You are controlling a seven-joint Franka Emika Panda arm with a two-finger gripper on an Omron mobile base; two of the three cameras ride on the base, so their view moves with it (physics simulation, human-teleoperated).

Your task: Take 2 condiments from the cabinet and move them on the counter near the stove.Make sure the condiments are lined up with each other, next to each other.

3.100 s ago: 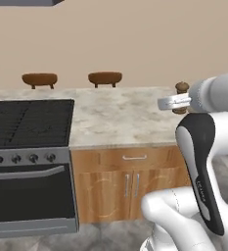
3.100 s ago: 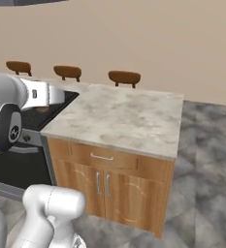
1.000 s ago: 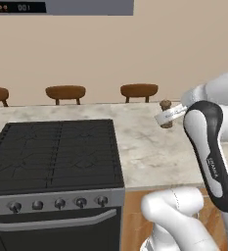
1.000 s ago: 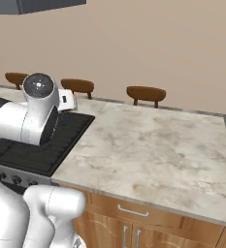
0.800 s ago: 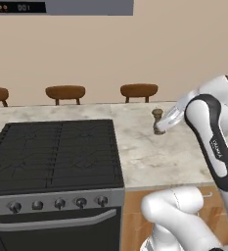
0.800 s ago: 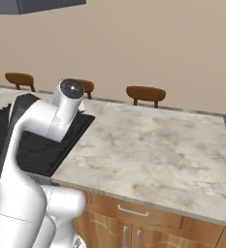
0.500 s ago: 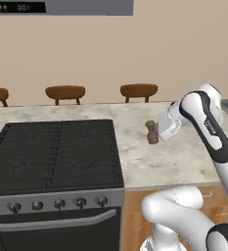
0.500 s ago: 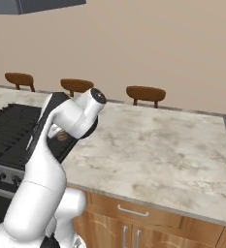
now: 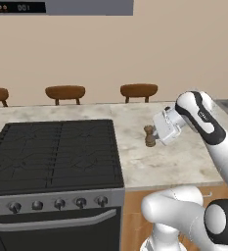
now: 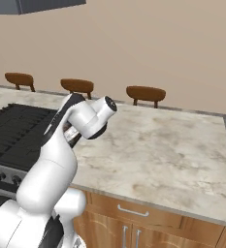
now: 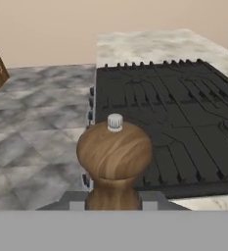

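My gripper is shut on a brown wooden condiment with a round knob top. The shaker stands upright, low over the marbled counter, a little to the right of the black stove. Whether its base touches the stone I cannot tell. In the hand view the condiment sits between my gripper's two tips, with the stove behind it. In the right base view my own arm hides the hand, beside the stove. The cabinet is partly in view.
Brown bar stools line the far side of the counter against a beige wall. The counter stretches wide to the right of the stove. The stove's knob row faces the base.
My arm has swung down and to the left, carrying the condiment from high at the right to a spot low over the counter beside the stove.
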